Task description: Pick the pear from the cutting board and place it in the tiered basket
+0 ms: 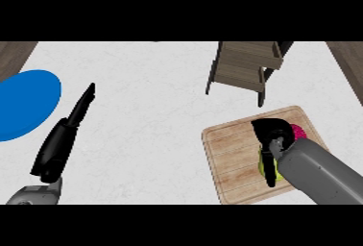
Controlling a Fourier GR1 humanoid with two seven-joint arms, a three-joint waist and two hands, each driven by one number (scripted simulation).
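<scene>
pear on cutting board, mostly hidden under right hand, fingers still open above it. looks light, smooth, maybe slippery; best held round the belly. left hand fingers straight, resting over bench.

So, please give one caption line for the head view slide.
Right hand lowered over the pear on the cutting board, tiered basket behind.

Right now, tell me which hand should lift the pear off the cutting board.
The right hand. It is already over the cutting board, on top of the yellow-green pear. The left hand rests far across the counter, fingers straight, near the blue plate.
</scene>
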